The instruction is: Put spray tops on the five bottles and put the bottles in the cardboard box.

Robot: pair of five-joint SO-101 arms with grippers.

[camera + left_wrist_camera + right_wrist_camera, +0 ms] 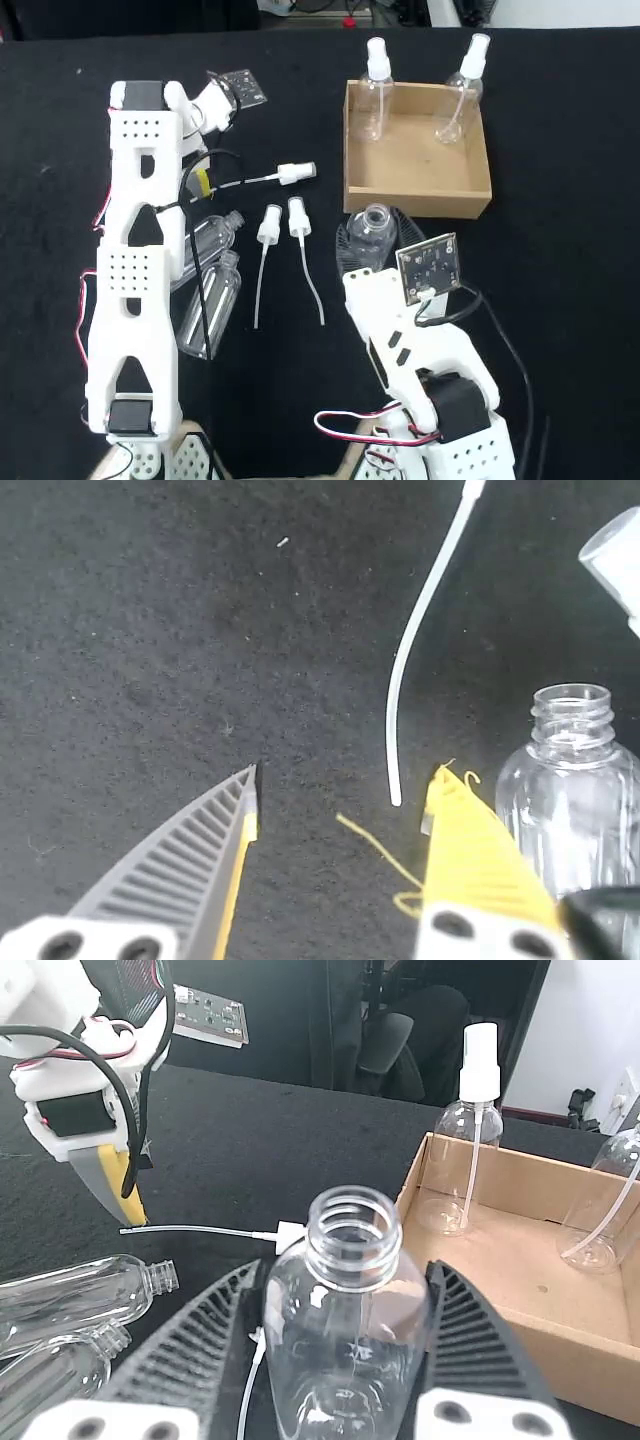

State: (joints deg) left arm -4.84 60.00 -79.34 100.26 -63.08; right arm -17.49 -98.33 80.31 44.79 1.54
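- The right gripper (374,222) pinches an uncapped bottle (371,234) between its black fingers (190,1350). It holds the bottle upright with the open neck at the top.
- This uncapped bottle is just beside the near wall of the cardboard box (418,203), at 6 o'clock from the box's left half. Whether it touches the wall cannot be told.
- The cardboard box sits at about 1 o'clock from the middle of the black table (560,300).
- Two finished bottles stand upright in the box against its far wall. The first capped bottle (376,95) is in the 11 o'clock corner and the second capped bottle (462,95) is in the 1 o'clock corner.
- The left gripper (205,183) is part open with nothing gripped between its fingers, one grey and one yellow.
- The sideways spray top (297,172) lies with its head toward 3 o'clock and its thin tube (400,680) running toward 9 o'clock. The tube's free end lies between the left gripper's fingertips.
- A pair of spray tops (284,220) lies side by side at 6 o'clock from that one, with heads toward 12 and tubes trailing toward 6.
- Two lying bottles (215,290), both uncapped, rest on their sides at 9 o'clock from the pair. They are partly under the left arm, with necks toward 1 o'clock.
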